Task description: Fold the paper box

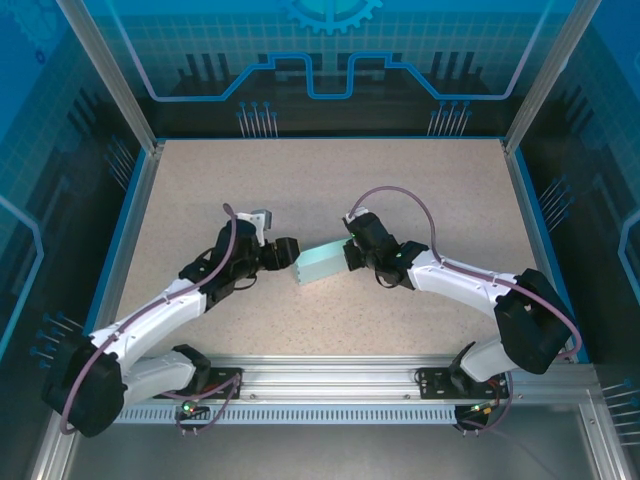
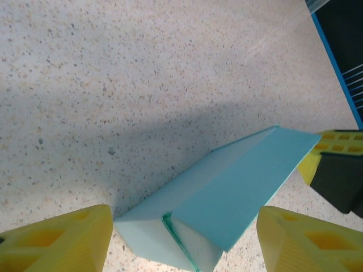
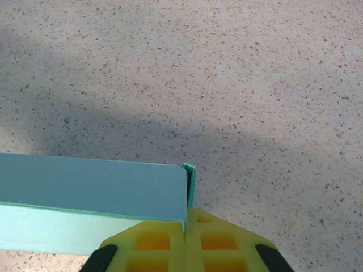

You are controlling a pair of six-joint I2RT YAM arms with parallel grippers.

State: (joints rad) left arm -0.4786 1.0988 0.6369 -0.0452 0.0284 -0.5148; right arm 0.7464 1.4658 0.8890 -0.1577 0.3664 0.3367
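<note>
Paper box (image 1: 322, 263) nearly closed, right claw (image 3: 186, 216) pinching one end

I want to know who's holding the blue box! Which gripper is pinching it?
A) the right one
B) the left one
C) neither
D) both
A: the right gripper is shut on an end flap of the paper box, while the left gripper stands open with the box between its fingers.
</note>
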